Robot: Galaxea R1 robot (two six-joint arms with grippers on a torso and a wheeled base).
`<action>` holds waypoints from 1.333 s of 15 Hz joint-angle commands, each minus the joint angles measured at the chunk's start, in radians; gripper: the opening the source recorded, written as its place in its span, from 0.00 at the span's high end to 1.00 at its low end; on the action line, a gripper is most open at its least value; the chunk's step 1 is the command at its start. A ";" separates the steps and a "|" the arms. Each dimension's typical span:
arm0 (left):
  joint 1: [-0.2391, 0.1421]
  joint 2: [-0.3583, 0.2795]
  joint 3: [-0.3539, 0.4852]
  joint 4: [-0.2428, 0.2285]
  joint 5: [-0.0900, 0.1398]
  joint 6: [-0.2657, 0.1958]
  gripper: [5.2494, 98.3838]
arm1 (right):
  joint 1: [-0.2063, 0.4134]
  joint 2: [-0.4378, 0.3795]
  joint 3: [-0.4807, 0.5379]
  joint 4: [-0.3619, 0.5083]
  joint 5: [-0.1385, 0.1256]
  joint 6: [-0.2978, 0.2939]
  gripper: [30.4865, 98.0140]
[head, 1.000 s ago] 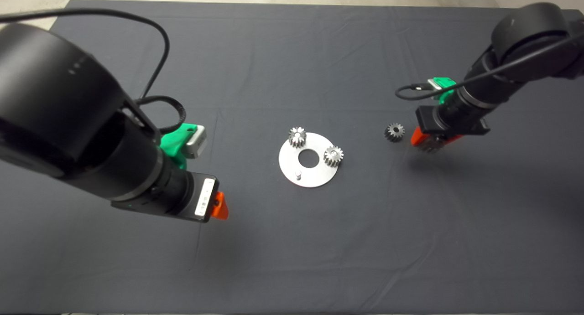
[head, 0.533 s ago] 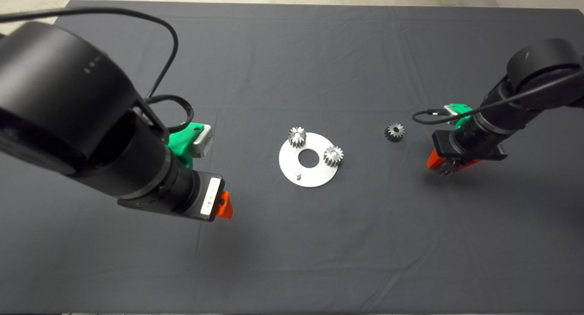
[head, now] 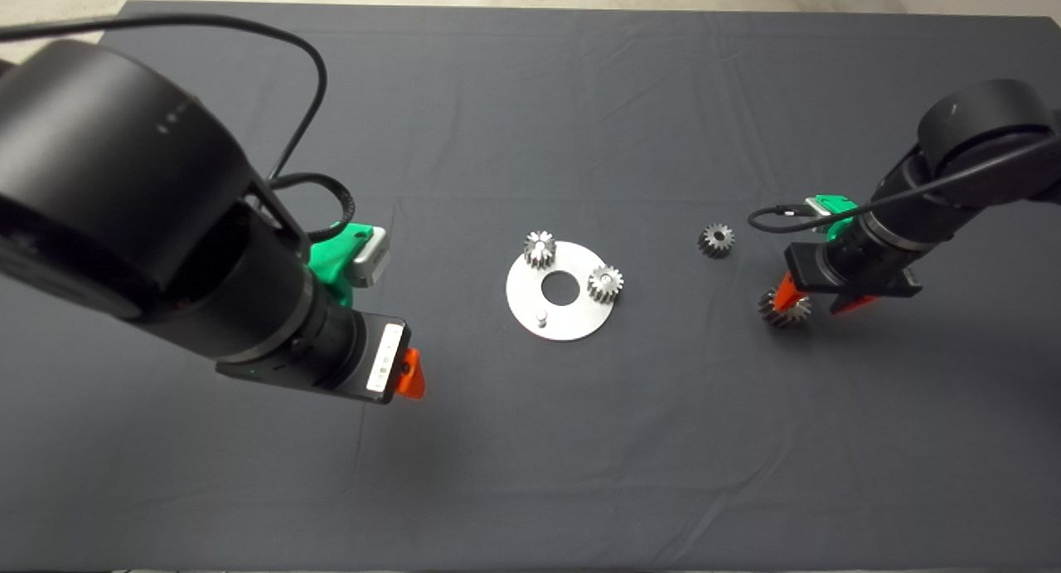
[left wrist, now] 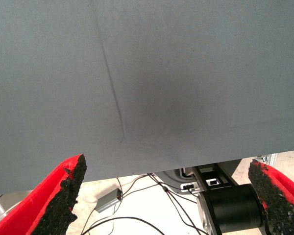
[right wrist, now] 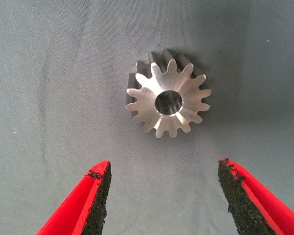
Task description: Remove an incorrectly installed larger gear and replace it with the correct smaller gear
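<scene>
The larger gear [head: 783,308] [right wrist: 167,100] lies flat on the mat at the right, bore up. My right gripper [head: 814,301] [right wrist: 161,196] hovers over it, open, with its fingers apart from the teeth. A smaller gear [head: 716,240] lies loose on the mat behind it. The round silver plate [head: 572,322] at the centre carries two more small gears [head: 540,248] [head: 606,283] and one bare peg [head: 541,316]. Left of the plate, my left gripper [head: 406,374] [left wrist: 164,196] is held open and empty above the mat.
The dark mat [head: 530,473] covers the whole table, with creases and bare room all around the plate. In the left wrist view, cables and a small box on the floor [left wrist: 110,200] show past the mat's edge.
My right gripper carried the larger gear from beside the loose small gear toward the front right, set it down on the mat and opened. The left arm shifted only slightly.
</scene>
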 commanded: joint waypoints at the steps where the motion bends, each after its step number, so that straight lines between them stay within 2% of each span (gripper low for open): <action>1: -0.017 0.001 0.001 0.003 0.095 -0.003 0.15 | 0.029 0.051 -0.002 -0.013 -0.092 -0.003 0.59; 4: -0.017 0.001 0.000 0.003 0.095 -0.003 0.15 | 0.101 0.151 -0.104 -0.039 -0.092 -0.026 0.58; 6: -0.017 0.001 0.000 0.003 0.095 -0.003 0.15 | 0.166 0.217 -0.190 -0.039 -0.092 -0.064 0.53; 7: -0.017 0.001 0.000 0.003 0.095 -0.003 0.15 | 0.169 0.242 -0.228 -0.040 -0.092 -0.088 0.46; 9: -0.017 0.001 0.000 0.003 0.095 -0.003 0.15 | 0.169 0.298 -0.336 -0.056 -0.092 -0.154 0.42; 10: -0.017 0.001 0.000 0.003 0.095 -0.003 0.15 | 0.167 0.313 -0.377 -0.071 -0.092 -0.172 0.39; 12: -0.017 0.001 0.001 0.003 0.095 -0.004 0.15 | 0.164 0.324 -0.424 -0.088 -0.092 -0.200 0.38; 20: -0.017 0.012 -0.001 0.003 0.095 -0.003 0.15 | 0.051 0.312 -0.440 -0.127 -0.092 -0.201 0.38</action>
